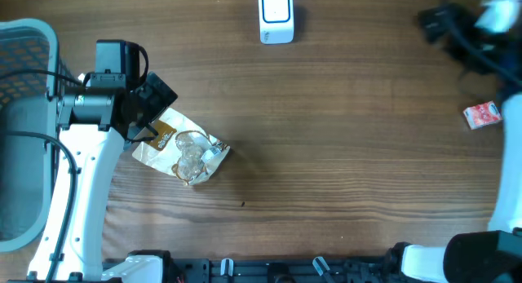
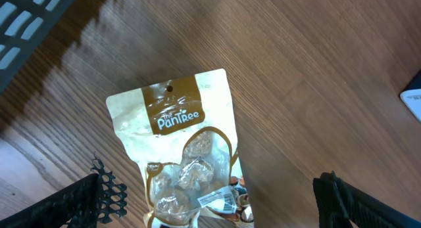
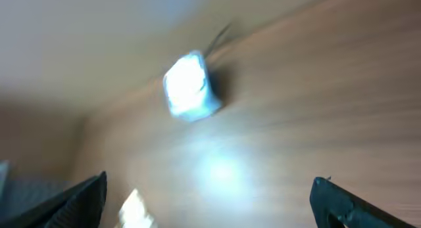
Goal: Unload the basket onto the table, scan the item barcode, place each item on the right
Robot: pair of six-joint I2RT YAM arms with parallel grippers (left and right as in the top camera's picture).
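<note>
Overhead, the snack pouch [image 1: 186, 152] lies flat on the table [image 1: 351, 152] with the left arm [image 1: 90, 161] covering one end, so the fingertips are hidden. The scanner [image 1: 276, 15] stands well apart at the far edge, and the right arm [image 1: 461, 26] is a smear near a small red box [image 1: 481, 115]. From the left wrist, the left gripper [image 2: 216, 195] hangs wide open and empty above the pouch, whose lower end runs out of frame just past its barcode label [image 2: 219, 200]. A pinch over that label, or on slippery film, could hide the code or lose the pouch. From the right wrist everything is blurred; the right gripper [image 3: 207, 195] looks spread wide, holding nothing.
</note>
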